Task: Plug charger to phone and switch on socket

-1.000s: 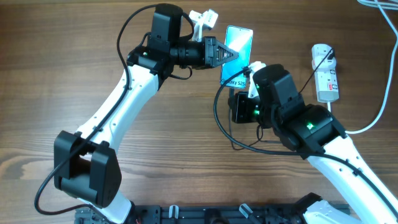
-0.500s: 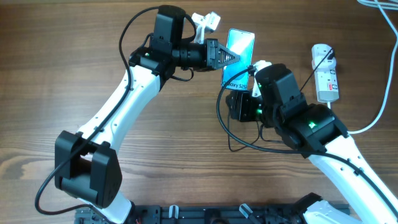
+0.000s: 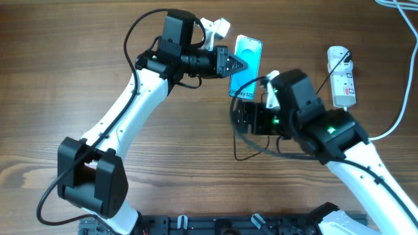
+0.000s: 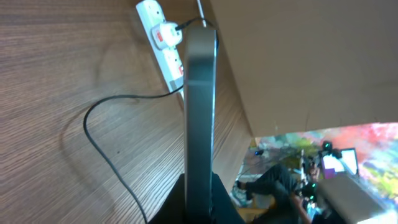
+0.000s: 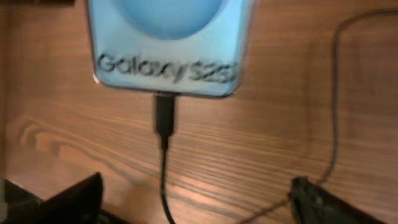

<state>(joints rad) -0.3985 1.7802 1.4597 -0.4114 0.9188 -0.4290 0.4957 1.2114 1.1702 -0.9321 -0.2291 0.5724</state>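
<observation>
Wood-grain surface (image 3: 52, 78) fills the overhead view, running wide to the left of the left arm, and a strip of bare wood separates the phone (image 3: 246, 65) from the socket (image 3: 342, 77) near the right edge. The left hand (image 3: 240, 64) is clamped on the phone from its left long side. In the left wrist view the phone shows edge-on, rising straight out from between the two fingers (image 4: 217, 208).

The right hand (image 5: 193, 202) sits just below the phone's bottom edge, touching nothing, with its fingers spread wide into the two lower corners of its own view. The charger (image 5: 165, 118) has its dark connector seated against the middle of the phone's bottom edge. Its thin black cable drops straight toward the right hand, loops on the wood under that arm, and leads off toward the socket.

A white plug (image 4: 166, 34) with a red face sits in the socket, and the thick white cord (image 3: 400, 111) curves off the right side. In the left wrist view the surface ends just past the socket at a brown panel.

Across the phone's white band, "Galaxy S25" (image 5: 168, 67) reads clearly. The socket's red markings are too small to read.
</observation>
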